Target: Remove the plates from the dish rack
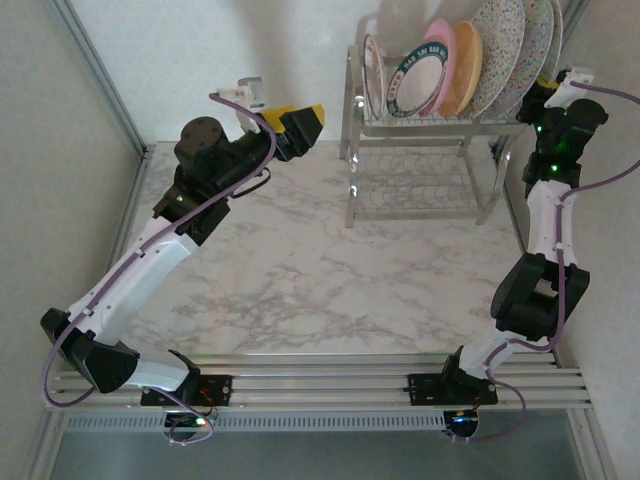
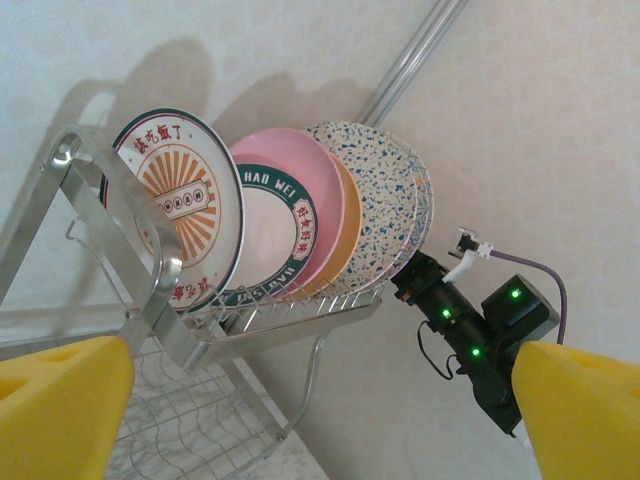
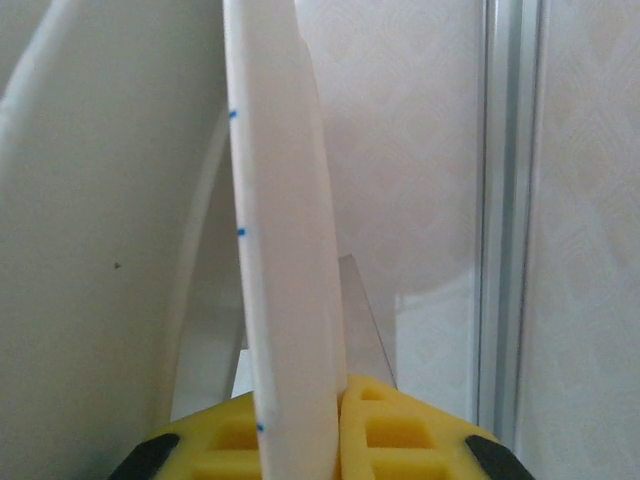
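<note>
Several plates stand on edge in the upper basket of the chrome dish rack [image 1: 420,190] [image 2: 270,325]: maroon-rimmed with orange centre [image 1: 373,75] [image 2: 175,200], teal-rimmed white [image 1: 420,80] [image 2: 270,235], pink [image 1: 445,60] [image 2: 305,190], tan-orange [image 1: 466,68] [image 2: 345,235], then squiggle-patterned ones [image 1: 500,50] [image 2: 385,190]. My right gripper [image 1: 548,88] [image 3: 300,430] is at the rack's right end, shut on the rim of the rightmost plate [image 3: 285,230], which I see edge-on, white with blue flecks. My left gripper [image 1: 310,120] [image 2: 320,440] hovers left of the rack, open and holding nothing.
The rack stands at the back right of the marble table [image 1: 290,270], close to the back wall and a metal corner post [image 2: 410,60]. The right arm [image 2: 470,330] hangs beside the right wall. An aluminium rail [image 1: 320,375] runs along the near edge.
</note>
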You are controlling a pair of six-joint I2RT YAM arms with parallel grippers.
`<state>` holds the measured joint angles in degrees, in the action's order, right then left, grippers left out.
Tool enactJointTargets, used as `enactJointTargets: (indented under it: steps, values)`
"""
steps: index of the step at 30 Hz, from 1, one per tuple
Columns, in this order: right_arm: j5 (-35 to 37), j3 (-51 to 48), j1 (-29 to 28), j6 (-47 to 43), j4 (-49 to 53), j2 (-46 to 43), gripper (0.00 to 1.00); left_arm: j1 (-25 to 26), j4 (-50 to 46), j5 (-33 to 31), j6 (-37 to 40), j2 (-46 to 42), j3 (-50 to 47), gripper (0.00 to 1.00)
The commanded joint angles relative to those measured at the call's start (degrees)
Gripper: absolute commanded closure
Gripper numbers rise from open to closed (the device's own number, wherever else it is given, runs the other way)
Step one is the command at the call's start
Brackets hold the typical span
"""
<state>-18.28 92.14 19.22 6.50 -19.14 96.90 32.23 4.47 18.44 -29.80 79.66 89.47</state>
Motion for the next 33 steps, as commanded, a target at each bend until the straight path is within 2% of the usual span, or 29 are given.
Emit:
enactJointTargets:
  steps: [1, 15, 33]
  values:
    - [-1.6, 0.0, -0.7, 2.3, -2.0, -3.5, 1.0, 0.6, 1.8, 0.3, -0.3, -0.5, 1.4, 0.03]
    - [2.3, 2.6, -0.6, 2.6, -1.6, -4.7, 1.0, 0.7, 1.8, 0.3, -0.4, -0.8, 1.2, 0.03]
    - [3.3, 7.4, 0.7, 4.7, -1.6, -5.5, 1.0, 0.9, 2.1, 0.5, -0.6, -0.8, 0.8, 0.03]
